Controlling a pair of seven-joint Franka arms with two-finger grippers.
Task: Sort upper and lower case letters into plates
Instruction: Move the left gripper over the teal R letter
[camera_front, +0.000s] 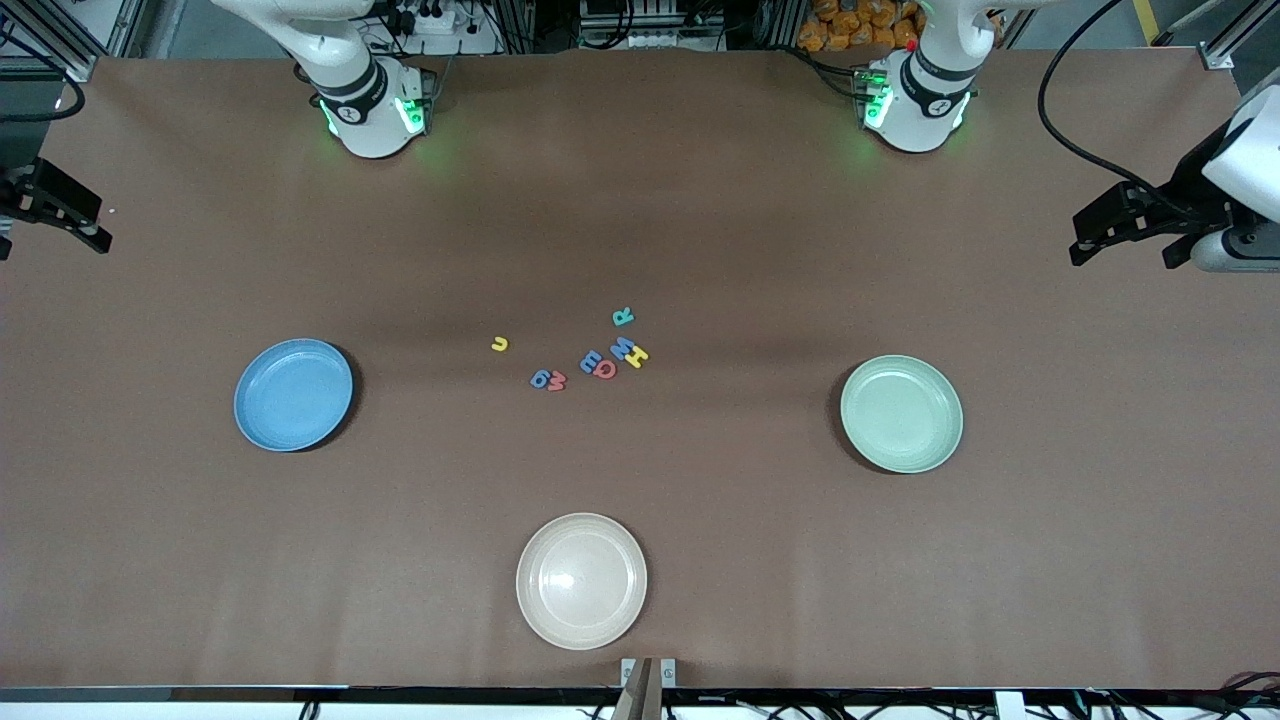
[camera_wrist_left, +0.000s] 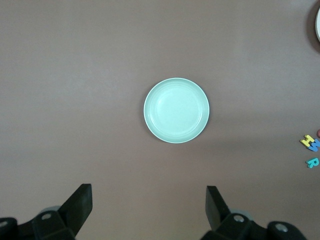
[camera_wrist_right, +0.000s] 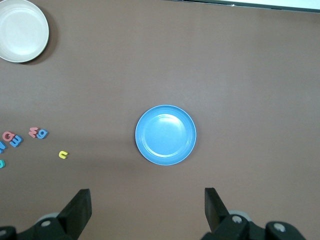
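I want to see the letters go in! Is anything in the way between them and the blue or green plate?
Nothing visible. The letters lie mid-table, with bare table between them and the blue plate and the green plate. The cream plate sits nearer the camera, off both paths.

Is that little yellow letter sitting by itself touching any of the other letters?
Apart. In the front view the small yellow letter lies alone, with bare brown table between it and the nearest blue and red pair. The right wrist view shows the same gap.

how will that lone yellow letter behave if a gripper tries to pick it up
The yellow letter looks tiny and flat, so probably very light and likely to slide if nudged. It lies flush on the table, leaving little edge to pinch. It shouldn't roll.
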